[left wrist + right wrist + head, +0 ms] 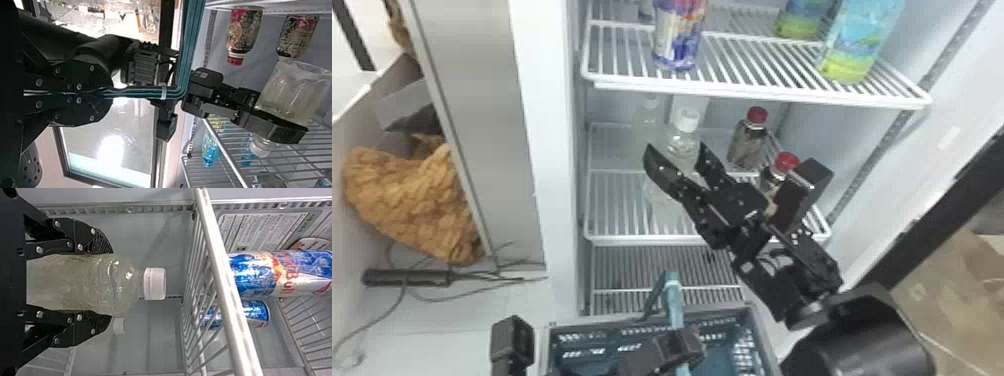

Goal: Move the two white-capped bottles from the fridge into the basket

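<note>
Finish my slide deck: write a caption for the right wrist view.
Right gripper around a white-capped bottle in the fridge, cans on the wire shelf above.

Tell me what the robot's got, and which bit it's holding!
The left gripper pinches the basket by its teal handle; the right gripper grips a white-capped bottle by its sides, below the cap.

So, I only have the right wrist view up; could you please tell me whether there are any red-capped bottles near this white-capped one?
Observer: Yes, two red-capped bottles stand to the robot's right of the white-capped bottle.
Operator: Thank you, and where would I find the basket?
Observer: The basket is low down, in front of the fridge shelves.
Operator: Could you also tell me what the left claw is doing?
Observer: The left claw is shut on the basket's teal handle.
</note>
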`<state>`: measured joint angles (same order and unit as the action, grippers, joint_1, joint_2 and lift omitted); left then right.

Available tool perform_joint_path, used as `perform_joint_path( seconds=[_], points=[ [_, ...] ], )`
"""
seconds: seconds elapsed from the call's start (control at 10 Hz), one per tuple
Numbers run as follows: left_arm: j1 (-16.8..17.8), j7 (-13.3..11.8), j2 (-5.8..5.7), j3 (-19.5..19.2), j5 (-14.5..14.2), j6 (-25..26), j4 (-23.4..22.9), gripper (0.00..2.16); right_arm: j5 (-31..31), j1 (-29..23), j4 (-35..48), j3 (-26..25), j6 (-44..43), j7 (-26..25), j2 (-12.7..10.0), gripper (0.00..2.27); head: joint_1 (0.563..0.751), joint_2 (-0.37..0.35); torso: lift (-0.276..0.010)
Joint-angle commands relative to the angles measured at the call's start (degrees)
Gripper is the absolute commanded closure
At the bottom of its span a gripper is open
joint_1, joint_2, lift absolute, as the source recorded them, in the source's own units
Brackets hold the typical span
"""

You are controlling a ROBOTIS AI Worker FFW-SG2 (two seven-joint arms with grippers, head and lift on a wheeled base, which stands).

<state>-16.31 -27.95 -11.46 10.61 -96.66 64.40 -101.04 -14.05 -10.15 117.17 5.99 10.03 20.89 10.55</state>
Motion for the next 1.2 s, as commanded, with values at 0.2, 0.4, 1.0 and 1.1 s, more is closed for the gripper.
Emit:
perform_joint_path(
  seconds=[0.2, 0.4, 1.0, 1.1],
  points=[
    [0.0, 0.0, 0.03, -0.2, 0.1, 0.0, 0.0, 1.12, -0.9, -6.7, 8.2, -2.9, 5.4, 0.4, -0.4, 0.74, 0.695, -0.233, -0.26],
    [0.0, 0.0, 0.12, -0.3, 0.1, 0.0, 0.0, 1.12, -1.4, -10.8, 12.3, -4.6, 7.0, 0.6, -1.7, 0.74, 0.695, -0.244, -0.26],
    [-0.4, -0.1, 0.12, -0.7, 0.1, -0.6, 0.0, 1.12, -0.6, -24.7, 26.5, -11.8, 13.0, 1.8, -3.8, 0.74, 0.695, -0.323, -0.26],
    [-0.4, -0.1, 0.12, -0.8, 0.1, -0.7, 0.0, 1.12, -0.5, -27.5, 29.3, -12.5, 14.7, 2.0, -4.0, 0.74, 0.695, -0.328, -0.26]
  ],
)
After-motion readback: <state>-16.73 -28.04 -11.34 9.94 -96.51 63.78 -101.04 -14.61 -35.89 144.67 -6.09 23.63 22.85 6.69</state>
